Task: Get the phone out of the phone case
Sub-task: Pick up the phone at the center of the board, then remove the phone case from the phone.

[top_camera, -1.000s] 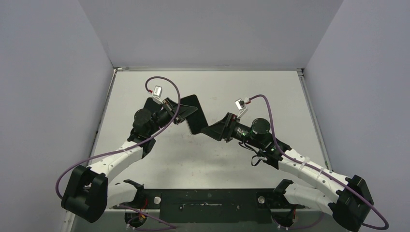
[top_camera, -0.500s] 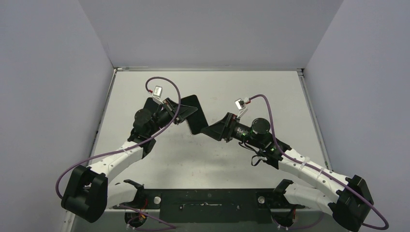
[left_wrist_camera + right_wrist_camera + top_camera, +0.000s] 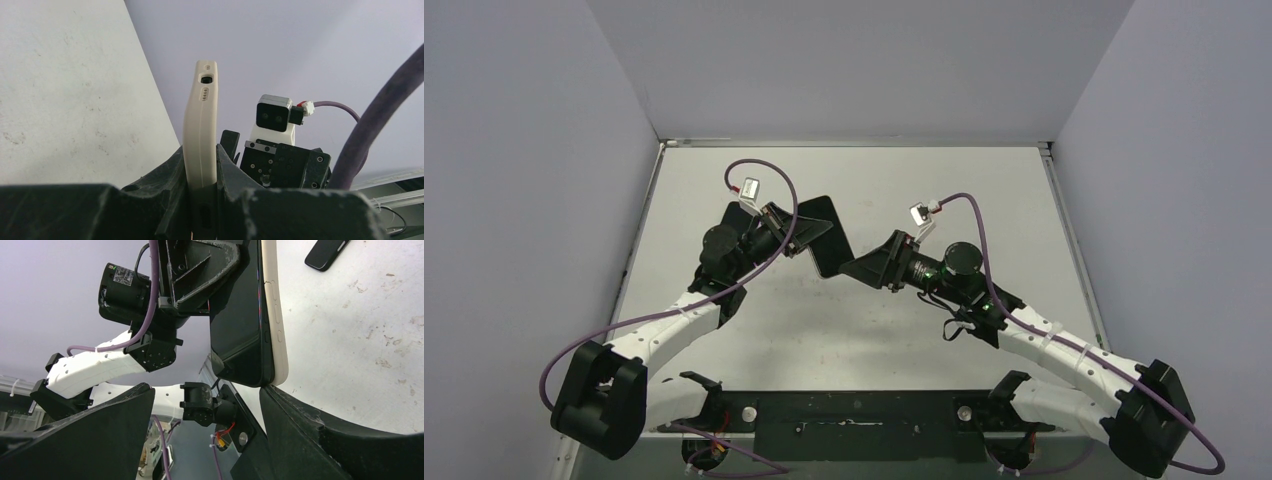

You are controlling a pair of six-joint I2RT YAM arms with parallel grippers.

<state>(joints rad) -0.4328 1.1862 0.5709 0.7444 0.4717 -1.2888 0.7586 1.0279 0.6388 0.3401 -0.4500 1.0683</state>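
My left gripper (image 3: 802, 236) is shut on the phone (image 3: 828, 238) and holds it flat above the table. In the left wrist view its jaws (image 3: 201, 172) clamp the cream case (image 3: 201, 125), port end in view. In the right wrist view the black phone (image 3: 237, 315) still sits in the cream case (image 3: 276, 315). My right gripper (image 3: 860, 268) is open, just below the phone's lower corner. Its jaws (image 3: 207, 390) stand wide apart, and one fingertip (image 3: 272, 392) touches the case's bottom corner. Nothing is between them.
A small flat black object (image 3: 327, 252) lies on the white table (image 3: 944, 200) beyond the phone. The table has grey walls on three sides. The right wrist camera (image 3: 272, 116) faces the left wrist view close by.
My right arm has barely moved. The left arm and the phone have not moved.
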